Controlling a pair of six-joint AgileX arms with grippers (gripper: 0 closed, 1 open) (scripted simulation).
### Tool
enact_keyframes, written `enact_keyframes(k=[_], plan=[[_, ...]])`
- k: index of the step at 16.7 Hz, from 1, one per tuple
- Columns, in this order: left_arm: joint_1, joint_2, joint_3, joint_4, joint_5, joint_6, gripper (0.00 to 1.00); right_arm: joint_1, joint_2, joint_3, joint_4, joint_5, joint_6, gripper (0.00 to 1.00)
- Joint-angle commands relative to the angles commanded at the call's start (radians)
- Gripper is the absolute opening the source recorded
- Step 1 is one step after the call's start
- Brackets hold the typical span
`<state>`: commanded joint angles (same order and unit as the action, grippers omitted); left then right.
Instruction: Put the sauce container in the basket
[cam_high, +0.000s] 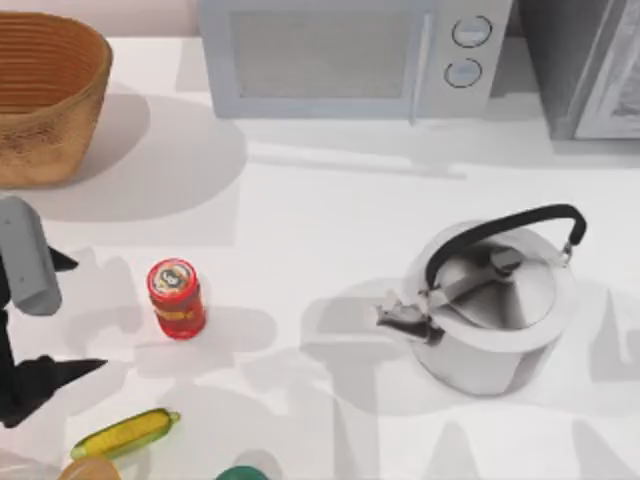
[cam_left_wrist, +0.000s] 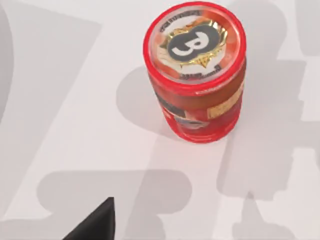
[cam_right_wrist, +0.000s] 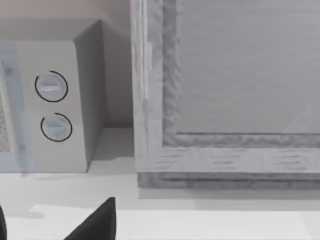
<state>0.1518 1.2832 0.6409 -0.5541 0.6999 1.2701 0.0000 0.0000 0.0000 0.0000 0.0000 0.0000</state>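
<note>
At the left edge of the white tabletop (cam_high: 330, 220), the left arm's black two-fingered tool (cam_high: 66, 315) sits low with its fingers spread wide apart, one fingertip (cam_high: 68, 263) toward the back and the other (cam_high: 90, 366) toward the front. Just to its right, clear of both fingertips, the small red cylindrical sauce container (cam_high: 177, 298) stands upright on the tabletop, its round printed label facing up; the left wrist view shows the same red can (cam_left_wrist: 196, 75) with yellow markings on its side and a dark fingertip (cam_left_wrist: 97, 222) short of it. Near the front edge, a yellow-green corn cob (cam_high: 125, 433) lies on its side. The large round woven wicker basket (cam_high: 45, 140), tan-brown outside and ribbed orange-brown inside, stands at the back left corner, well apart from the can. To the right stands a shiny steel kettle (cam_high: 495, 315) with a black handle. A grey microwave (cam_high: 345, 55) stands against the back. In the right wrist view a black fingertip (cam_right_wrist: 97, 222) of the right tool shows before the microwave's dials (cam_right_wrist: 52, 107); I cannot tell how its fingers stand.
</note>
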Motion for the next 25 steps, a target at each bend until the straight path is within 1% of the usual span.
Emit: enact_keyframes(k=[4, 7, 10, 12, 14, 16, 22, 25], plan=[[0.028, 0.347, 0.161, -0.145, 0.228, 0.326, 1.00, 0.000, 0.000, 0.000, 0.000, 0.000, 0.000, 1.00], [0.049, 0.576, 0.265, -0.241, 0.383, 0.537, 1.00, 0.000, 0.000, 0.000, 0.000, 0.000, 0.000, 1.00], [0.068, 0.761, 0.347, -0.318, 0.510, 0.703, 1.00, 0.000, 0.000, 0.000, 0.000, 0.000, 0.000, 1.00], [0.079, 0.854, 0.388, -0.357, 0.574, 0.785, 1.00, 0.000, 0.000, 0.000, 0.000, 0.000, 0.000, 1.00], [0.088, 0.914, 0.414, -0.382, 0.616, 0.837, 1.00, 0.000, 0.000, 0.000, 0.000, 0.000, 0.000, 1.00], [0.093, 0.941, 0.426, -0.393, 0.635, 0.860, 1.00, 0.000, 0.000, 0.000, 0.000, 0.000, 0.000, 1.00], [0.087, 0.938, 0.423, -0.390, 0.633, 0.857, 1.00, 0.000, 0.000, 0.000, 0.000, 0.000, 0.000, 1.00], [0.074, 0.930, 0.409, -0.326, 0.643, 0.800, 1.00, 0.000, 0.000, 0.000, 0.000, 0.000, 0.000, 1.00]])
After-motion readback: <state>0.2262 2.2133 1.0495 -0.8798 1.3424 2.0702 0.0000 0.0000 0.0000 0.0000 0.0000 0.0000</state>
